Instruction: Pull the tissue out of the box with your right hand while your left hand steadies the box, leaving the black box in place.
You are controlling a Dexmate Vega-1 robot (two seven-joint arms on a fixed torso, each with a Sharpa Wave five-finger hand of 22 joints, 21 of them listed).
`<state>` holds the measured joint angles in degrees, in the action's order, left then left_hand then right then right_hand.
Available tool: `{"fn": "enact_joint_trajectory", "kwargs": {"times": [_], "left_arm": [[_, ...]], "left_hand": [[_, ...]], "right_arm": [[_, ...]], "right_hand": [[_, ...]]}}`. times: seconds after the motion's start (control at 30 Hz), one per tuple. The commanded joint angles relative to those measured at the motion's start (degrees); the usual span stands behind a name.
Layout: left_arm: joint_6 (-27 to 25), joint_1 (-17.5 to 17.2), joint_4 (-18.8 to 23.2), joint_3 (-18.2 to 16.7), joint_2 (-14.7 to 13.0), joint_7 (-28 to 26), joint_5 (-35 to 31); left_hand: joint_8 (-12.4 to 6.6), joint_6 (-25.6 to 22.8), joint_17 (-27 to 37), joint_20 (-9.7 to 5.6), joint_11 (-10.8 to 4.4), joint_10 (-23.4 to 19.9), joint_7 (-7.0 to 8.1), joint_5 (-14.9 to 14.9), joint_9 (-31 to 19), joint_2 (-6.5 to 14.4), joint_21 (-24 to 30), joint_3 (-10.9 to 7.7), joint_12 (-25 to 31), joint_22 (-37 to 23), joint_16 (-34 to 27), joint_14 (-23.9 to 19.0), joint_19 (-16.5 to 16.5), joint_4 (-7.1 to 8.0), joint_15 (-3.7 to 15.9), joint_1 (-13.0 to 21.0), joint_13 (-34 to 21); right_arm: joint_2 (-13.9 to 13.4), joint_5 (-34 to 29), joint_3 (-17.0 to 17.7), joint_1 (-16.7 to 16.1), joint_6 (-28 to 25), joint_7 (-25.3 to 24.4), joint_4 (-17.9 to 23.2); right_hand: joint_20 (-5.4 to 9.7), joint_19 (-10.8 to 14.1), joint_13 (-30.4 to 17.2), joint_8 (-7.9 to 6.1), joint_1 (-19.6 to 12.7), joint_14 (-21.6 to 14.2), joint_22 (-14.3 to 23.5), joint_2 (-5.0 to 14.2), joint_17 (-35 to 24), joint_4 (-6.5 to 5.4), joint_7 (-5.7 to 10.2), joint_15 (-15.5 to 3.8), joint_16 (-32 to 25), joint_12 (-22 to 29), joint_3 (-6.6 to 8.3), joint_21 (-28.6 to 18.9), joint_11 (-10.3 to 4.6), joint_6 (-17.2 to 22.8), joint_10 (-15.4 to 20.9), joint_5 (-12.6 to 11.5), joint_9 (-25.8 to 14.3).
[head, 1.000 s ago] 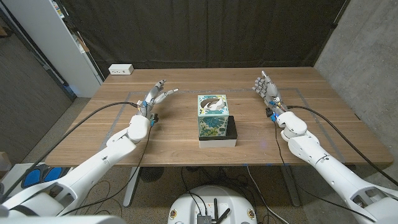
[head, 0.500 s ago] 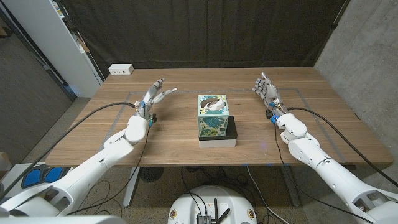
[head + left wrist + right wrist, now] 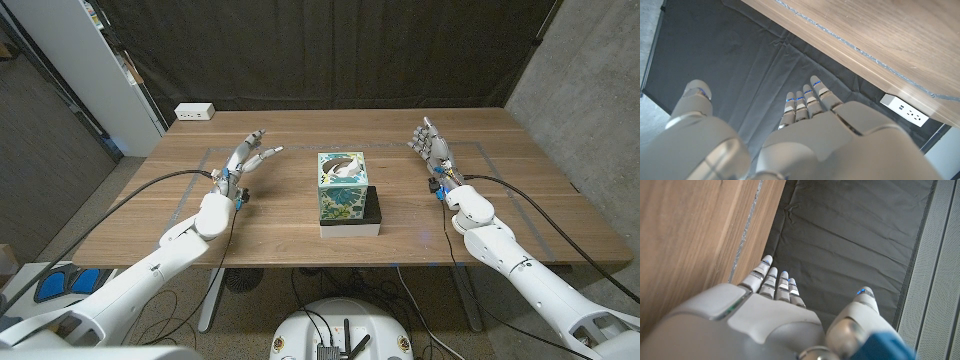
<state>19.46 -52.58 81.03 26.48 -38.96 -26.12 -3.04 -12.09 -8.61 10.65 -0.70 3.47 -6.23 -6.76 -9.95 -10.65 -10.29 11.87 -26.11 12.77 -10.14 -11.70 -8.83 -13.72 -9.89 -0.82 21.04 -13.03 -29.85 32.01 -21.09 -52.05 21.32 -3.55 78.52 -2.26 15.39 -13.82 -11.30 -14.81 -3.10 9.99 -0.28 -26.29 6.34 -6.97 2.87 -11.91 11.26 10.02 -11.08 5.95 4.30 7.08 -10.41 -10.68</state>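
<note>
So, worktop point(image 3: 300, 215): a big brown wooden top with thin pale tape lines near its edges. A dark curtain hangs behind it.
Left arm point(image 3: 150, 265): white, comes in from the near left corner with a black cable running along it.
Right arm point(image 3: 520, 265): white, comes in from the near right corner, also with a black cable.
Tissue box point(image 3: 342, 186): a tall box with green and blue leaf pictures. It stands upright near the middle of the worktop, between the 2 hands and well apart from both. Its top has an oval hole, and a bit of white tissue point(image 3: 346, 170) shows in the hole.
Black box point(image 3: 372, 208): flat and low. It sits under the tissue box, sticking out past it on the robot's right side. A white edge shows along its near side.
Left hand point(image 3: 243, 160): up over the worktop, to the left of the tissue box. Its fingers point(image 3: 807, 97) are close together, a little bent, and hold nothing.
Right hand point(image 3: 432, 150): to the right of the tissue box, near the far right part of the worktop. Its fingers point(image 3: 772, 277) point away from the robot, lie side by side, and hold nothing.
White power strip point(image 3: 194, 112): small, at the far left corner of the worktop.
</note>
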Motion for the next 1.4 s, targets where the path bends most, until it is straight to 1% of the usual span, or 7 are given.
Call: {"fn": "enact_joint_trajectory", "kwargs": {"times": [0.03,0.23,0.6,1.03,1.1,1.17,1.4], "left_arm": [[0.94,-3.61,3.49,-1.74,-1.31,-0.96,-1.54],[1.22,-6.00,4.77,-2.78,-0.69,-3.32,-2.13],[2.51,-10.48,8.19,-4.63,-1.60,-3.92,-2.38],[3.86,-15.96,13.30,-7.13,-3.44,-1.52,-0.86],[-0.05,-17.72,16.28,-7.97,-4.19,-3.16,-4.14],[3.73,-17.57,14.46,-7.72,-3.32,-1.38,-0.70],[4.99,-20.50,16.34,-9.11,-3.83,-1.92,-1.92]], "left_hand": [[-0.28,-0.31,0.17,0.32,0.17,-0.37,0.03,0.05,-0.10,0.63,0.12,0.03,0.32,-0.11,-0.06,-0.20,-0.19,0.07,-0.29,0.27,-0.01],[-0.22,-0.37,0.17,0.44,0.17,-0.23,0.01,0.01,-0.10,0.71,-0.11,0.13,0.21,-0.12,0.14,0.14,0.27,0.13,-0.28,0.33,0.04],[-0.19,-0.82,0.13,-1.67,-1.41,-0.58,1.30,-0.06,-0.07,0.84,-0.29,0.53,0.12,-0.14,0.25,0.18,0.66,0.19,1.34,0.73,0.24],[-0.17,-1.06,0.11,-0.89,-0.70,-1.27,0.87,-0.17,-0.08,1.16,-0.01,0.57,0.24,-0.18,0.02,-0.80,-0.19,0.20,0.79,1.25,0.32],[-0.21,-1.25,0.11,-0.73,-0.49,-1.26,0.66,-0.20,-0.09,1.20,-0.05,0.57,0.21,-0.19,0.01,-0.88,-0.12,0.21,0.64,1.31,0.33],[-0.18,-1.23,0.11,-0.60,-0.43,-1.25,0.61,-0.22,-0.09,1.25,-0.14,0.59,0.20,-0.20,0.08,-0.76,0.09,0.24,0.50,1.33,0.34],[-0.07,-1.12,0.12,-0.47,-0.38,-1.21,0.44,-0.28,-0.09,1.37,-0.26,0.62,0.15,-0.21,0.17,-0.62,0.40,0.31,0.30,1.36,0.35]], "right_arm": [[-0.46,-0.18,-0.20,0.25,-0.31,0.81,-0.50],[-0.06,0.33,-0.12,0.07,-0.17,0.84,-0.81],[-0.44,-0.81,-0.23,-0.10,-0.27,-0.22,-0.23],[0.18,-0.87,-0.51,0.14,0.01,-0.23,-1.05],[0.43,-1.23,-0.43,0.06,0.29,-1.05,-0.97],[0.35,-1.24,-0.40,0.17,0.55,-0.74,-1.06],[-0.33,-1.53,-0.21,-0.18,-0.37,-1.43,0.05]], "right_hand": [[-0.15,0.30,0.06,-0.21,0.55,-0.16,0.13,0.04,0.01,0.25,-0.77,0.19,-0.28,0.42,-0.06,-0.40,-0.15,0.47,0.34,-0.13,-0.12],[-0.15,0.28,0.22,-0.19,0.59,-0.21,0.13,0.07,0.10,0.29,-0.78,0.23,-0.30,0.41,-0.08,-0.37,-0.14,0.49,0.32,-0.13,-0.12],[-0.21,0.52,0.45,-0.32,0.65,-0.40,0.13,0.14,0.26,0.37,-0.88,0.07,-0.39,0.52,-0.09,-0.45,-0.15,0.93,0.63,-0.13,-0.13],[-0.15,0.85,0.68,-0.34,0.67,-0.69,0.13,0.19,0.41,0.47,-0.79,-0.01,-0.49,0.53,-0.10,-0.53,-0.33,1.16,0.78,-0.13,-0.13],[-0.13,0.85,0.73,-0.34,0.67,-0.73,0.13,0.21,0.45,0.49,-0.71,-0.20,-0.50,0.54,-0.10,-0.52,-0.40,1.19,0.82,-0.12,-0.13],[0.02,0.98,0.78,-0.41,0.67,-0.84,0.13,0.22,0.49,0.51,-0.62,-0.29,-0.54,0.56,-0.10,-0.56,-0.52,1.41,0.89,-0.12,-0.13],[0.03,1.03,0.88,-0.39,0.67,-0.85,0.13,0.24,0.57,0.57,-0.55,-0.36,-0.53,0.56,-0.10,-0.55,-0.70,1.45,0.96,-0.12,-0.12]]}}
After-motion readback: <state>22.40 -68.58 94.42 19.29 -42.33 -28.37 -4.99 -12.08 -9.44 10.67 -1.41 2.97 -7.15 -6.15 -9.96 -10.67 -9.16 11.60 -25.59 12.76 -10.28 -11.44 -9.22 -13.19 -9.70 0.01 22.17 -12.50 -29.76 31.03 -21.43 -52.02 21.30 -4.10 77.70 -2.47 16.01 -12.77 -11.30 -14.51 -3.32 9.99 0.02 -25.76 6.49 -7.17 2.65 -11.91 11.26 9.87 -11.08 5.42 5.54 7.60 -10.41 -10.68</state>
